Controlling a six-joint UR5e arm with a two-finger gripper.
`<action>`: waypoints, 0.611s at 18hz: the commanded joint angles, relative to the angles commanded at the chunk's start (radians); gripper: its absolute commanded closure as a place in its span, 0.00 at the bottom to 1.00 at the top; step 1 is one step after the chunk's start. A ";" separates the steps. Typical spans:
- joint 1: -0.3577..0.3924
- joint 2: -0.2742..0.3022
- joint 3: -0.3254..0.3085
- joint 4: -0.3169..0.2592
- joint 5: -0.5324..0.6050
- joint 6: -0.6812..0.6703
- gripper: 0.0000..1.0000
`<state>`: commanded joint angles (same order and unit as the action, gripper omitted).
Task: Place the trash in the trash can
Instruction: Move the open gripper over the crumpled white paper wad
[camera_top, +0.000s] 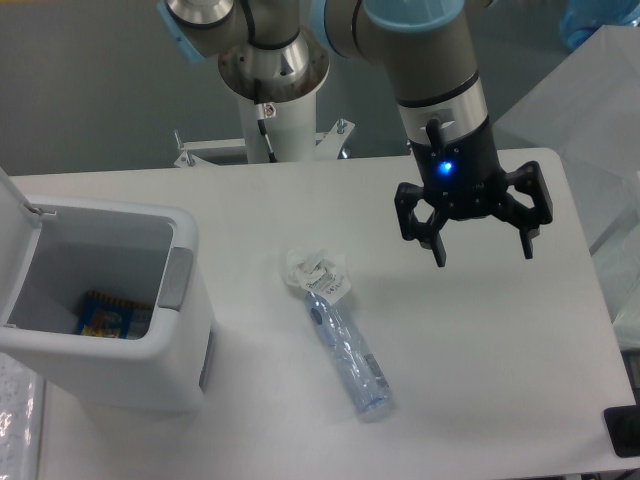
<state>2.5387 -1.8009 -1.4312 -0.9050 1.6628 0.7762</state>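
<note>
We saw the gripper with its fingers spread wide and holding nothing, off to the side of the wrapper and bottle lying touching on the counter, so grabbing one might knock the other away from the open can.

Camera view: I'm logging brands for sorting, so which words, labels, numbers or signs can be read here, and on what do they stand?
None can be read.
White wrapper: dark print on its label, too small and blurred to read.
Crushed plastic bottle: a bluish patch near its top, no legible text.
Colourful item inside the trash can: blue and yellow print, illegible.
Hand: only a lit blue light above it, no lettering visible.
</note>
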 joint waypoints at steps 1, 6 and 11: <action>0.000 -0.005 0.000 0.002 0.000 0.003 0.00; -0.005 -0.005 -0.009 0.002 0.002 0.000 0.00; -0.009 -0.003 -0.083 0.020 -0.008 0.000 0.00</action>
<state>2.5296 -1.8040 -1.5139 -0.8852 1.6552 0.7762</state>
